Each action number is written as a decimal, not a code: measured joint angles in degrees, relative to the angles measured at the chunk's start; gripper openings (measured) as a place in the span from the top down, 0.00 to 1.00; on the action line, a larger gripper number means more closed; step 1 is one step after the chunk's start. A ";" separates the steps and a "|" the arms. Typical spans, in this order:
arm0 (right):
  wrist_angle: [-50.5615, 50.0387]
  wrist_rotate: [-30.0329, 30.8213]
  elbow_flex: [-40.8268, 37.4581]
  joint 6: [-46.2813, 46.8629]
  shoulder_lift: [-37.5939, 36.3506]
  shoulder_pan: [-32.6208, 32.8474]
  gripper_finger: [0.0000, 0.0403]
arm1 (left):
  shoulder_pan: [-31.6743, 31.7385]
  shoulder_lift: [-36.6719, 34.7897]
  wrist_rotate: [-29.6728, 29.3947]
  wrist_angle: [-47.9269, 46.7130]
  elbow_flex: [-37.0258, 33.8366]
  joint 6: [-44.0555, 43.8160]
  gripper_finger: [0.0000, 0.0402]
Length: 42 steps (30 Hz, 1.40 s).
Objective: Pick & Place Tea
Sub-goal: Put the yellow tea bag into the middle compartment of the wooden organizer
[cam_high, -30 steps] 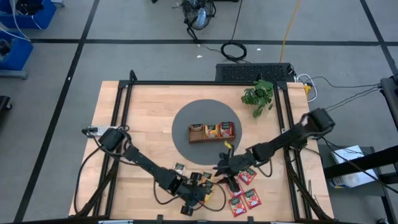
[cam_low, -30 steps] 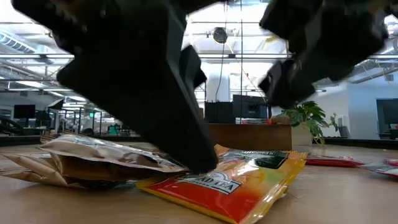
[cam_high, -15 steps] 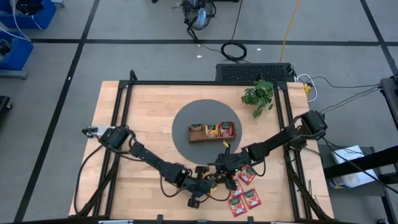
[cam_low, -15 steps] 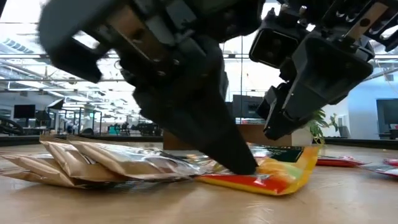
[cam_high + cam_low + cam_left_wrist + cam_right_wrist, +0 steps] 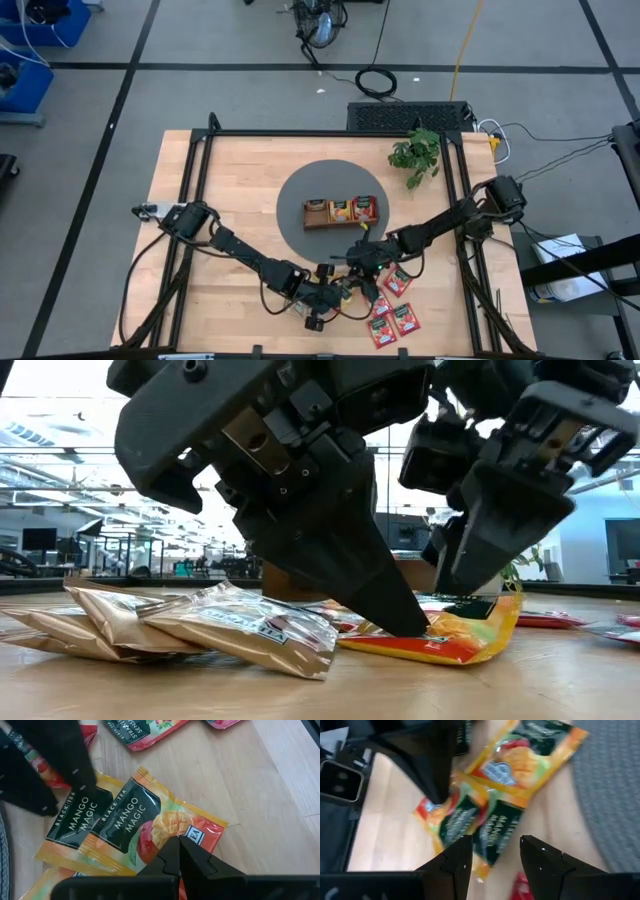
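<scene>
Several orange-yellow mango tea sachets (image 5: 145, 820) lie overlapping on the wooden table, near its near edge. My left gripper (image 5: 179, 842) is shut, with its tips down on the nearest sachet (image 5: 440, 645). My right gripper (image 5: 495, 855) is open just beyond it, its fingers standing over another orange-yellow sachet (image 5: 480, 827). In the high view the two grippers (image 5: 340, 290) (image 5: 362, 266) almost meet. Gold-brown sachets (image 5: 230, 625) are piled on the table beside the left gripper. Red sachets (image 5: 395, 312) lie flat toward the right. My left gripper presses its shut fingertips (image 5: 405, 622) down on the red-tinted end (image 5: 200, 832) of the orange-yellow sachet, slanting down from above. The sachet lies on the table, and its other end (image 5: 500, 615) curls up by the right gripper. My right gripper: I cannot tell whether its fingers touch the sachet below them.
The brown wooden three-compartment tray (image 5: 340, 225) stands on a round grey mat (image 5: 300, 190) at the table's middle, with sachets in its compartments. A small green plant (image 5: 415, 152) stands near the far right corner. Black frame rails (image 5: 195, 200) run along the table's sides.
My left gripper has moved toward the table's right and far side, tips down on the orange-yellow sachet, which slid along the table toward the right gripper. My right gripper has shifted a little toward the far side. A gold-brown sachet has come forward on the pile.
</scene>
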 joint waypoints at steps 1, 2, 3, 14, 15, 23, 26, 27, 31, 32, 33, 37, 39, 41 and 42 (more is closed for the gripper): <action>-0.59 0.00 0.00 -0.01 -0.20 -0.33 0.62 | 0.00 0.12 -0.01 0.12 0.00 0.00 0.97; -1.71 0.04 -0.02 -0.02 -0.85 -0.53 0.62 | 0.00 0.12 -0.04 0.22 0.00 0.02 0.98; -1.87 0.09 -0.07 -0.07 -1.26 -0.70 0.62 | 0.00 0.14 -0.04 0.38 -0.12 0.05 0.99; -3.29 -3.47 0.04 2.32 -1.64 -0.83 0.62 | 0.41 0.14 -0.17 12.67 -7.45 -0.75 0.99; -3.45 -3.96 -0.02 2.34 -1.62 -0.83 0.62 | 0.44 0.14 -0.17 13.18 -7.84 -0.77 0.98; -0.14 -7.61 -0.02 1.62 0.59 -0.83 0.69 | 0.58 0.14 -0.44 13.85 -7.99 0.32 0.99; 1.93 -9.43 0.00 1.44 1.61 -0.83 0.73 | 0.86 0.14 -0.54 14.63 -8.00 0.65 0.97; 1.77 -9.69 0.00 1.18 1.68 -0.83 0.75 | 0.99 0.14 -0.57 14.74 -8.00 0.62 0.96; 1.92 -9.35 0.00 -1.03 1.68 -0.83 0.85 | 1.14 0.14 -0.63 14.88 -7.98 0.60 0.97; 2.14 -9.36 0.00 -1.40 1.68 -0.83 0.89 | 1.14 0.14 -0.67 14.94 -7.98 0.65 0.98; 2.56 -9.38 0.00 -1.84 1.68 -0.83 0.93 | 1.14 0.14 -0.68 15.02 -7.99 0.82 0.99; 2.82 -9.36 0.00 -3.28 1.66 -0.92 0.98 | 1.06 0.14 -0.87 15.18 -8.00 0.62 0.98; 2.65 -9.42 0.00 -3.30 1.36 -1.12 0.98 | 1.00 0.14 -0.97 15.21 -8.00 0.62 0.95; 2.22 -9.42 0.00 -4.08 0.76 -1.16 0.99 | 0.94 0.14 -1.11 15.21 -8.00 0.62 0.92; 1.73 -9.32 0.00 -4.70 0.23 -1.20 0.99 | 0.94 0.14 -1.14 15.19 -8.00 0.62 0.90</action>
